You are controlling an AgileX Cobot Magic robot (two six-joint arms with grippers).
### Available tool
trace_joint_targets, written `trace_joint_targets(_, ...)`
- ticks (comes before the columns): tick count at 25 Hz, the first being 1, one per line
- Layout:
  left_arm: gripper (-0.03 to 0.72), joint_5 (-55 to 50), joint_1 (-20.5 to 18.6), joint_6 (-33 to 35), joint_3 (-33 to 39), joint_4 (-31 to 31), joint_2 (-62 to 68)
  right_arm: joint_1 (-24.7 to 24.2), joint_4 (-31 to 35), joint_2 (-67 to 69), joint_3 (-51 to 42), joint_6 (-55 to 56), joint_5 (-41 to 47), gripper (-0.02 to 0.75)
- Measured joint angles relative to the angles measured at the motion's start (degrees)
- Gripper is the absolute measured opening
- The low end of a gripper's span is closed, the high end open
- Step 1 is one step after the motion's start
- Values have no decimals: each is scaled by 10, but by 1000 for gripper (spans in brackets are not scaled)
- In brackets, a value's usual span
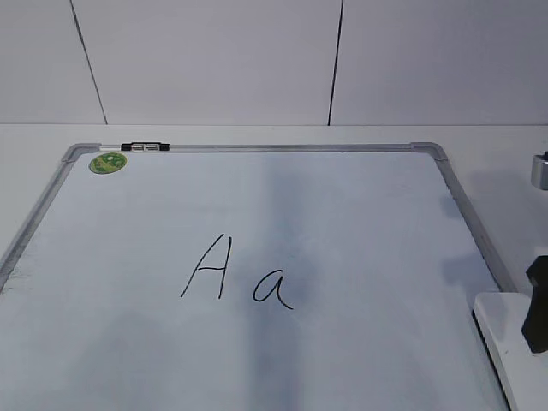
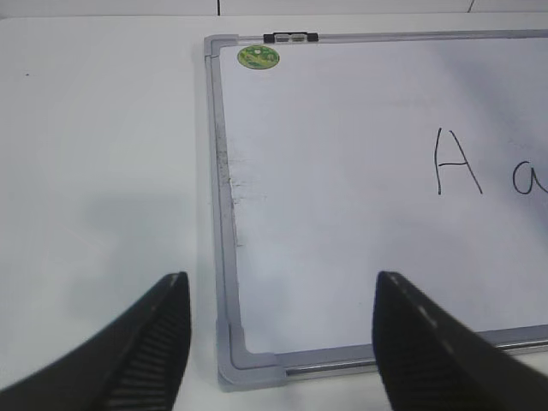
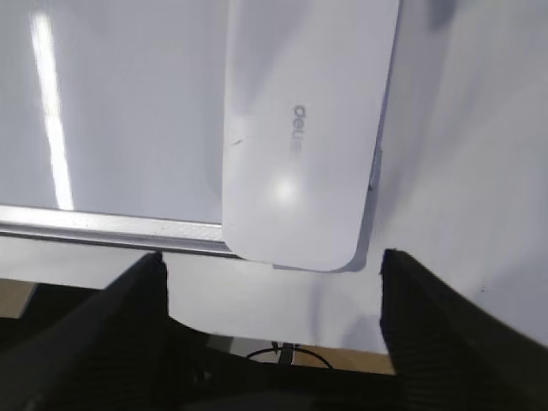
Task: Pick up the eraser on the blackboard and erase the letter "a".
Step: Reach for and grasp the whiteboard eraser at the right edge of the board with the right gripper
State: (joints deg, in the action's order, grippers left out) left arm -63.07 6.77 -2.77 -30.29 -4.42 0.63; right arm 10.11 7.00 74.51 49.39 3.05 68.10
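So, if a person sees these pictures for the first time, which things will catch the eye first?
First, the two black handwritten letters in the middle of the blackboard: the tall capital "A" and, just to its right, the smaller letter "a". Next, the white eraser at the board's near right corner, filling the right wrist view above the open right gripper. The green round sticker marks the far left corner.

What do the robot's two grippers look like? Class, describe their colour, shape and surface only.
Both the left gripper and the right gripper have matte black, wedge-shaped fingers that taper towards the tips. The left one's inner faces show fine ribbing. No cables or markings are visible on them.
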Motion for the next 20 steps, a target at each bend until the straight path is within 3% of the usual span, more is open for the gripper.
trace_joint_targets(8,497,0,0,0,0,0,0,0,0,16,0,0,-29,582)
trace_joint_targets(14,497,0,0,0,0,0,0,0,0,16,0,0,-29,650)
trace_joint_targets(20,497,0,0,0,0,0,0,0,-1,30,0,-4,-29,666)
